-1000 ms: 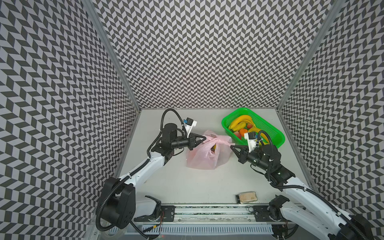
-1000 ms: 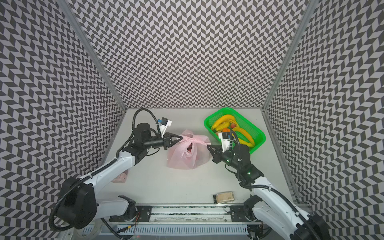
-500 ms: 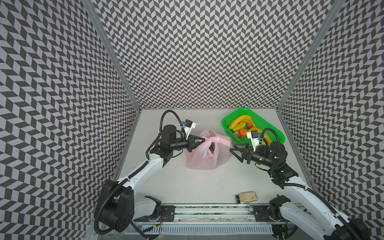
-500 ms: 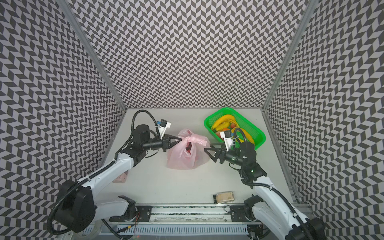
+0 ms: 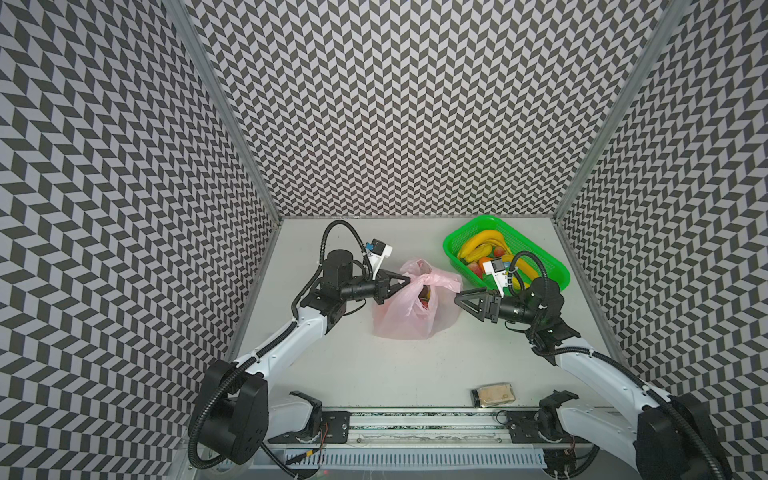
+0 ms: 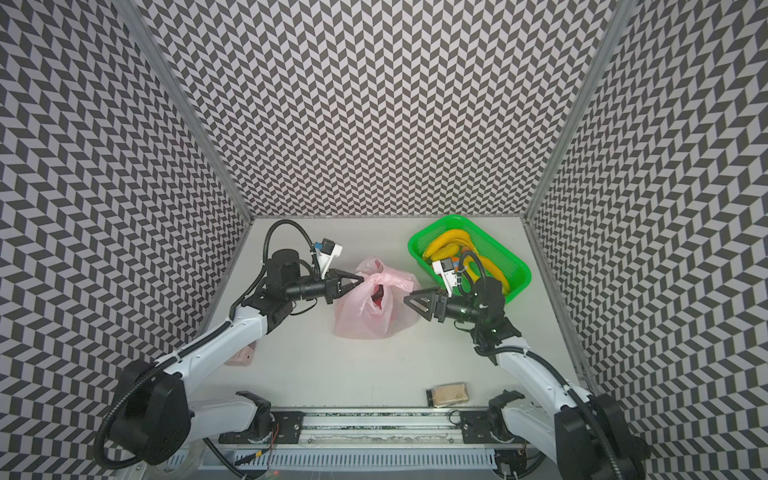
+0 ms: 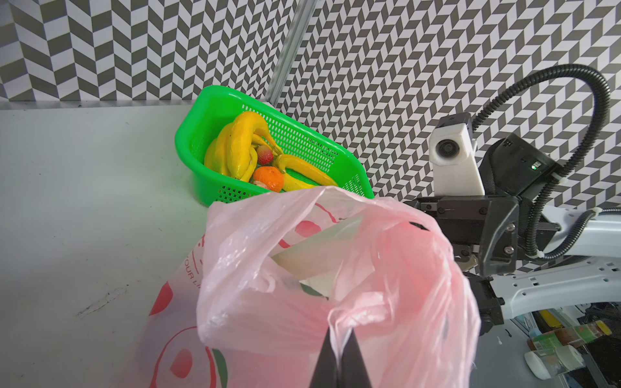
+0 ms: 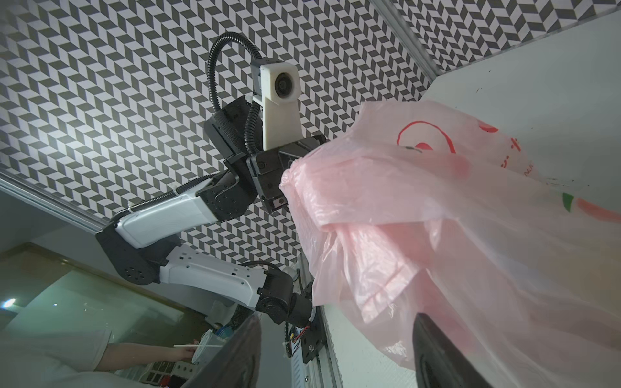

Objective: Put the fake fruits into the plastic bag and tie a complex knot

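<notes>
The left claw (image 5: 408, 277) is clamped together on a bunched handle of the plastic bag (image 5: 399, 316), which is stood on the desk (image 5: 374, 365) directly ahead of it, mouth agape. The right claw (image 5: 465, 303) is held apart at the bag's opposite side; whether film is touched cannot be told. Behind that claw most of the fake fruits (image 5: 478, 245) are kept in a green basket (image 5: 450, 247), partly blocked by its wrist camera. Inside the bag only red and yellow glimpses are made out.
</notes>
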